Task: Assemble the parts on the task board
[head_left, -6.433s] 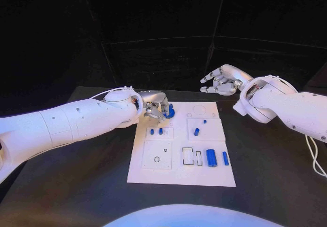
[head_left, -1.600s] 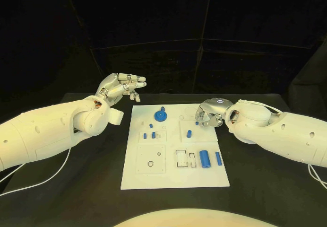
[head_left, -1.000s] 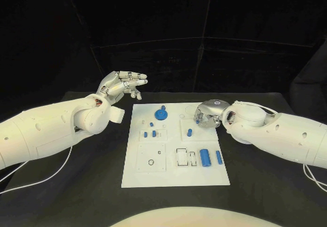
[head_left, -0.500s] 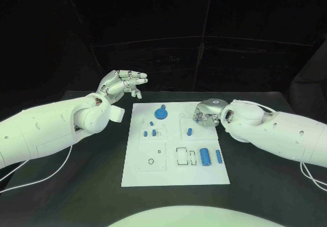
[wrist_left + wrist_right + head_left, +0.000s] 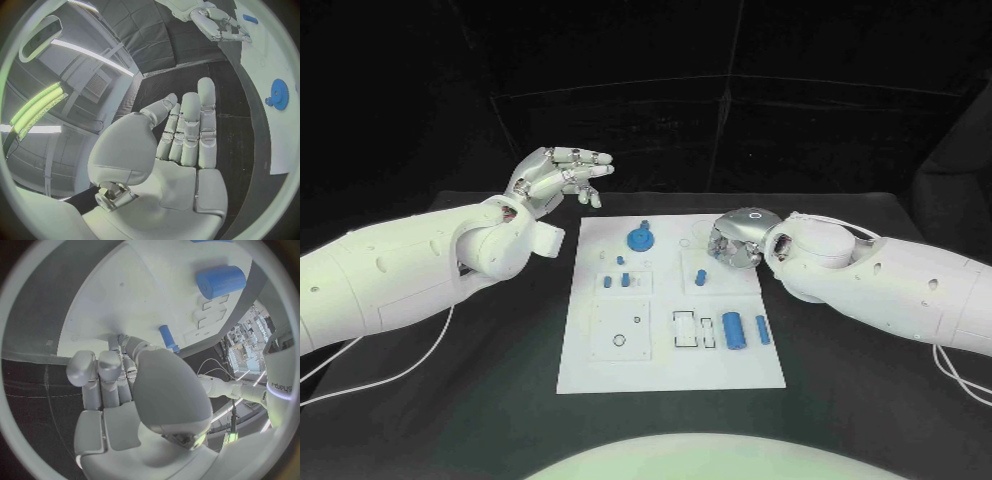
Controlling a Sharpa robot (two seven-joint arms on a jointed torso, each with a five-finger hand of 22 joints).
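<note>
On the black worktop: the white task board (image 5: 672, 370) lies flat in the middle, its long side running away from the robot, with both arms reaching in from either side.
Left robot hand (image 5: 561, 178): raised off the worktop beyond the board's far left corner, released, fingers apart and a little bent, nothing in it. From its own wrist the fingers (image 5: 190, 131) stand straight side by side above a bare palm.
Right robot hand (image 5: 738, 238): down over the far right part of the board, fingers curled toward the plate. From its wrist the fingertips (image 5: 123, 342) sit right at the white surface with something small and blue at them, but I cannot tell whether it grasps that piece or only touches it.
Blue gear (image 5: 642, 239): flat on the board's far left area, well apart from the left robot hand.
Small blue pegs (image 5: 626, 279): a pair standing side by side in the left middle block, with one more small peg (image 5: 620, 260) just beyond them.
Single blue peg (image 5: 702, 276): in the right middle block, just beside the right robot hand.
Big blue cylinder (image 5: 733, 330): lying on the near right part of the board, beside a row of rectangular slots.
Thin blue pin (image 5: 762, 328): lying just beside the cylinder, toward the board's right edge.
</note>
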